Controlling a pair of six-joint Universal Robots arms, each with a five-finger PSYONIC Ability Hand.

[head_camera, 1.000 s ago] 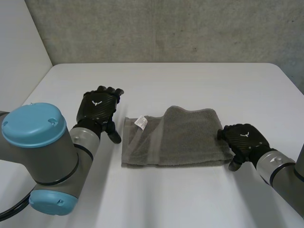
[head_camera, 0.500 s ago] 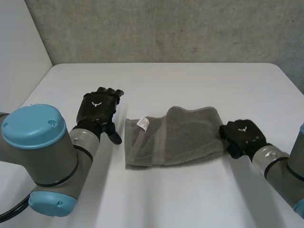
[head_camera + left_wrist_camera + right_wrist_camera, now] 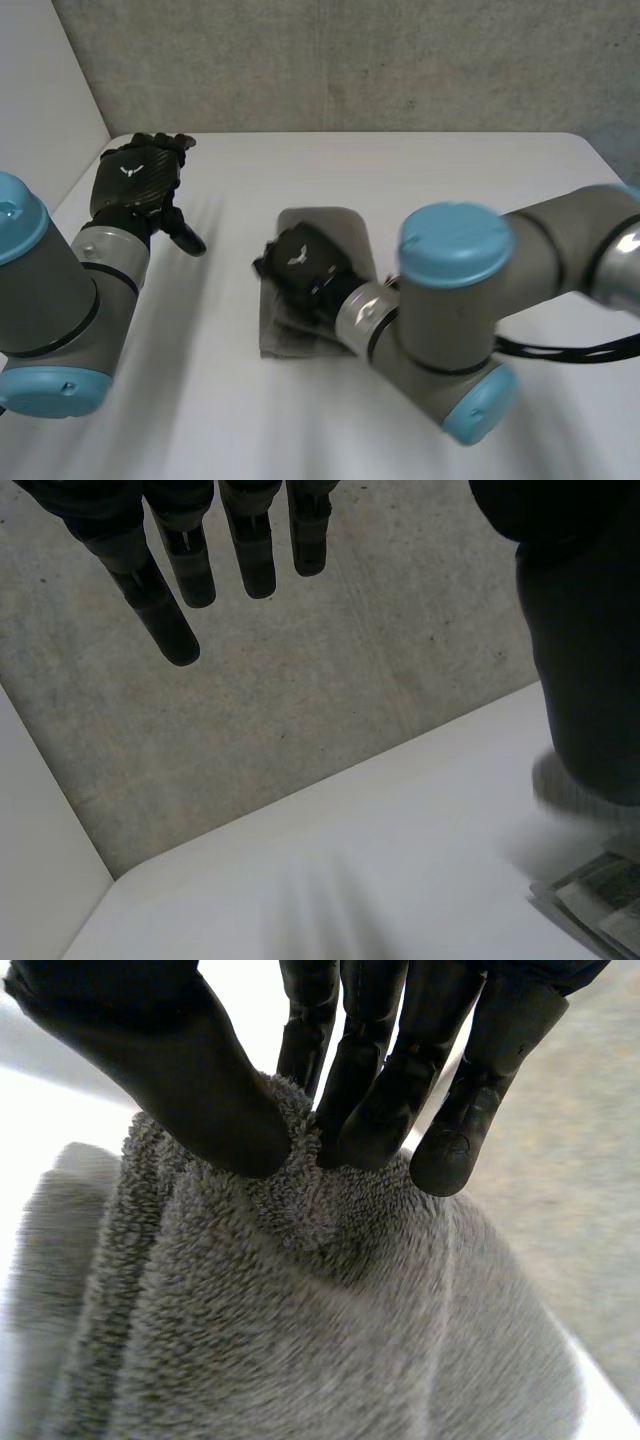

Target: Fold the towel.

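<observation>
The grey towel [image 3: 330,230] lies near the middle of the white table [image 3: 450,170], bunched into a short, thick stack rather than spread flat, with one layer raised over the rest. In the right wrist view a ridge of its terry pile [image 3: 300,1340] is drawn up into a peak. That peak is there because the right hand [image 3: 300,262] grasps it: the thumb [image 3: 190,1080] presses the cloth against the fingers [image 3: 380,1070], a pinch on an edge or fold of the towel, though I cannot tell which.

The right arm [image 3: 450,290] reaches across over the towel, so the hand sits above the cloth's left part. I judge this to be the folding stroke itself, one end held over the other so the layers can meet.

The left hand [image 3: 135,180] is up at the far left corner of the table, well apart from the towel. Its fingers [image 3: 250,540] hang straight and relaxed, holding nothing, with the concrete wall [image 3: 350,60] beyond them. It is probably parked there to leave the fold a free path
</observation>
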